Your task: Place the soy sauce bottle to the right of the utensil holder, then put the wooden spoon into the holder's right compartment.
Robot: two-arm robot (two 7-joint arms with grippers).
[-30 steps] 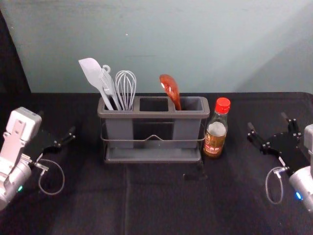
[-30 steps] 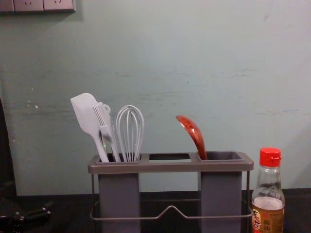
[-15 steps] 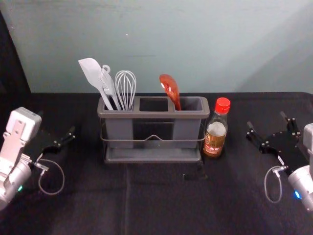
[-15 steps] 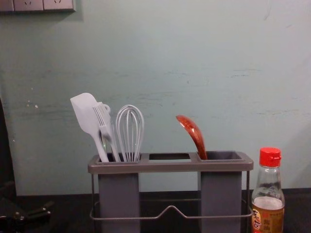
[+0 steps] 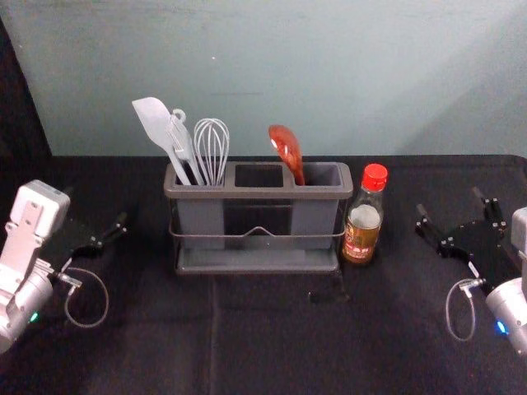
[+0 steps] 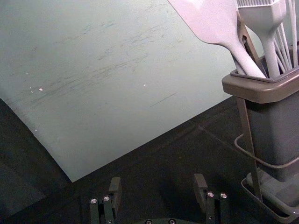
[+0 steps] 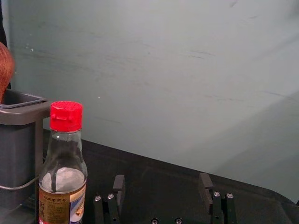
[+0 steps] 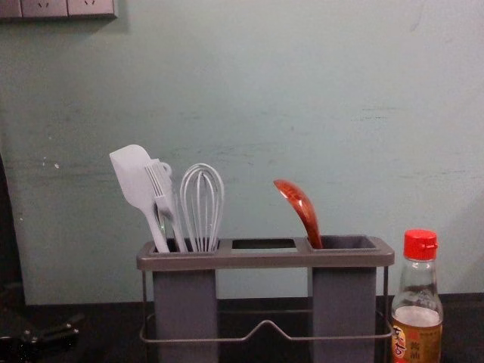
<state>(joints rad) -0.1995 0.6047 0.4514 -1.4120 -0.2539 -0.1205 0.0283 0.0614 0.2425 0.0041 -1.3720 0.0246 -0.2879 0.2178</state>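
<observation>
- Head view: the soy sauce bottle (image 5: 363,222) stands upright on the table (image 5: 263,337), just beside the utensil holder (image 5: 258,195) on its right side, so the first half looks done.
- The wooden spoon (image 5: 287,152) is in the holder's right compartment (image 5: 314,220), bowl up and leaning toward the middle (a tilt the task sentence doesn't forbid). That half looks done too.
- The left gripper (image 6: 158,179) is parked off the holder's left side, jaws apart and holding nothing.
- The right gripper (image 7: 161,177) is well to the right of the bottle, its jaws also apart with nothing between them.
- Nothing seems left to place; at most, the arms may need to finish withdrawing.
</observation>
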